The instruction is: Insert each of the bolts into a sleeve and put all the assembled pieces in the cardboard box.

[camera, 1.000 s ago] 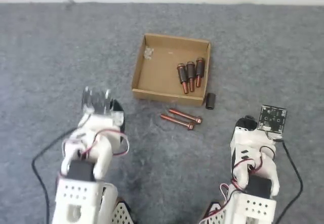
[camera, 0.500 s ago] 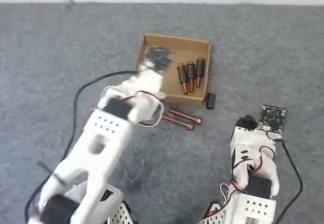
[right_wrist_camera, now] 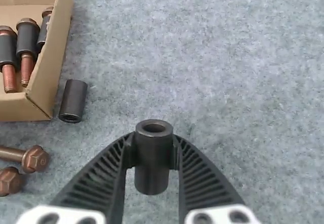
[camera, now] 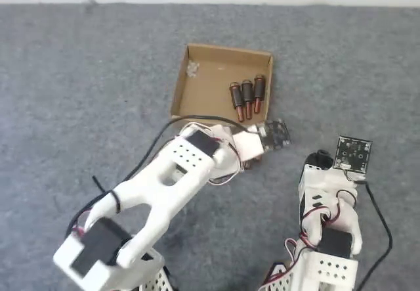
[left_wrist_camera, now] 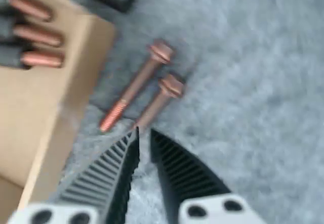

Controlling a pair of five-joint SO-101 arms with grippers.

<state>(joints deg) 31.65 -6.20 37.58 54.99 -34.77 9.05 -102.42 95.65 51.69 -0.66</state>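
Two loose copper bolts [left_wrist_camera: 137, 90] [left_wrist_camera: 161, 98] lie side by side on the grey carpet in front of the cardboard box [left_wrist_camera: 30, 118]. My left gripper [left_wrist_camera: 143, 133] hovers just short of their threaded ends, its fingers almost together and holding nothing. In the high view the left arm [camera: 190, 156] stretches across and covers the bolts. My right gripper [right_wrist_camera: 153, 139] is shut on an upright black sleeve [right_wrist_camera: 152, 163], held over the carpet to the right of the box. A second black sleeve [right_wrist_camera: 72, 100] lies by the box corner. Three assembled pieces [camera: 247, 97] rest inside the box [camera: 180, 87].
Grey carpet spreads all around, with open floor to the right of the box and behind it. A small clear scrap [camera: 192, 69] lies in the box's far left corner. A black cable [camera: 141, 166] trails from the left arm.
The left arm swung from its rest spot at the left, passed over the box, and now hangs over the loose bolts. The right arm stayed still with its sleeve.
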